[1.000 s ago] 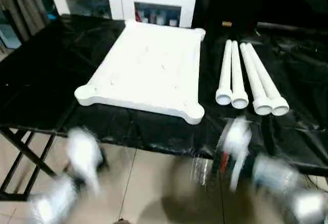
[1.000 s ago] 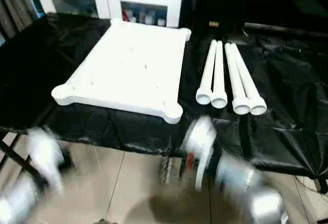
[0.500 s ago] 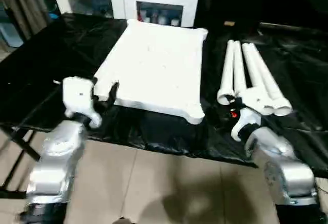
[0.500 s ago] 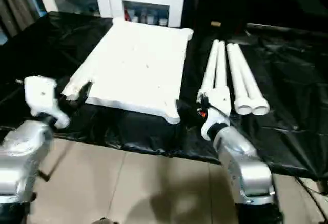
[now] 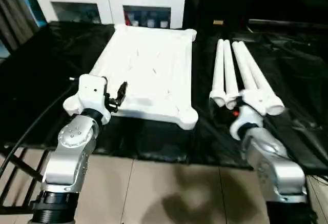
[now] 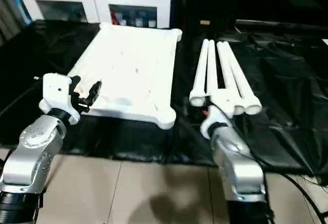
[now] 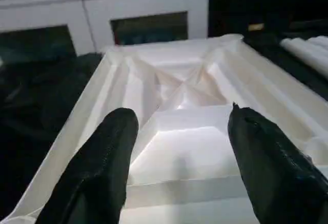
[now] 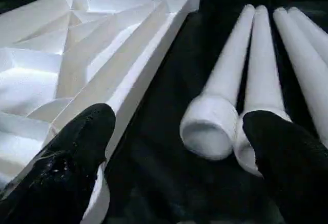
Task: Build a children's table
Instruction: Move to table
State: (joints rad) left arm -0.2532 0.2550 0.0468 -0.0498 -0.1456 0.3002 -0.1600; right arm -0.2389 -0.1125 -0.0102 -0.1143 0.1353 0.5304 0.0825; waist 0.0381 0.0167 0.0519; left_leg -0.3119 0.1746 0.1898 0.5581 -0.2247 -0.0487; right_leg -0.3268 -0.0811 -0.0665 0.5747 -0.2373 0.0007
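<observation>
The white tabletop (image 5: 148,70) lies with its ribbed underside up on the black-covered work table. My left gripper (image 7: 182,114) is open at the tabletop's near left corner, its black fingers (image 5: 121,90) just over the near rim. Four white legs (image 5: 237,70) lie side by side to the right of the tabletop, open ends toward me. My right gripper (image 8: 179,119) is open just short of those near ends, with the leftmost leg's end (image 8: 207,131) in line between its fingers. Nothing is held by either gripper.
The black-covered work table (image 5: 46,65) reaches well to the left and right. A white glass-door cabinet (image 5: 107,1) stands behind it. A black cable (image 5: 31,126) hangs by my left arm. Tiled floor (image 5: 164,193) lies in front of the table's near edge.
Both arms have moved forward from in front of the table's front edge. The left gripper reached the tabletop's near left corner, the right gripper the legs' near ends. The camera also shifted slightly.
</observation>
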